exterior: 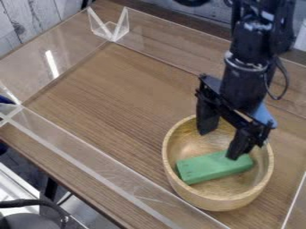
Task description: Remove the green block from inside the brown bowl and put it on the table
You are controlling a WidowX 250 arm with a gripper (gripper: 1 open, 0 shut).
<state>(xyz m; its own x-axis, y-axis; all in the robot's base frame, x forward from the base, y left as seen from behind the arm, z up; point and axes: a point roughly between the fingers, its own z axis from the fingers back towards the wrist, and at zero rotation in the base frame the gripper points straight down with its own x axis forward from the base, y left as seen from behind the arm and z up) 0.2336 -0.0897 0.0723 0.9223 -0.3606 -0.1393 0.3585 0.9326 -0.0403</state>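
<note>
The green block [209, 169] lies flat inside the brown bowl [191, 191], slanted across its floor at the near right of the table [107, 98]. My gripper [224, 136] points straight down over the bowl, just above the block's far end. It is open, with its two black fingers [208, 116] spread wide and nothing between them. The lower finger tip reaches down inside the bowl's rim, close to the block; whether it touches the block I cannot tell.
Low clear acrylic walls [72, 143] run along the table's edges. A clear corner bracket [110, 24] stands at the far left. The table's right edge lies close beside the bowl.
</note>
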